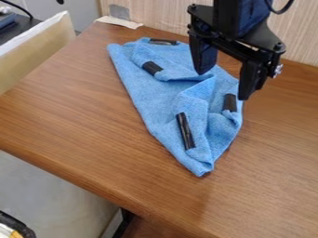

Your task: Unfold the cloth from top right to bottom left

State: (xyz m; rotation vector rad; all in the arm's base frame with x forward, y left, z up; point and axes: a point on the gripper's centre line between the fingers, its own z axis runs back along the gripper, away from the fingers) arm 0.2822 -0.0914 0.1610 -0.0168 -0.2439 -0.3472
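Observation:
A blue cloth (146, 95) lies crumpled and partly folded on the wooden table (68, 111), with a narrow corner toward the front edge and a broader end at the back left. Several pieces of black tape mark it, and raised folds run across its middle and right part. The black gripper (223, 86) hangs over the cloth's upper right part, its two fingers spread wide apart with no cloth visible between them. Its right finger is beside the cloth's right edge, near one tape piece. Whether the fingertips touch the cloth I cannot tell.
A light wooden panel (162, 16) rises behind the table. At the back left corner lies a strip of tape (119, 22) by a small metal plate. A beige-sided box or panel (37, 49) stands beyond the left edge. The table's front edge runs diagonally at lower left.

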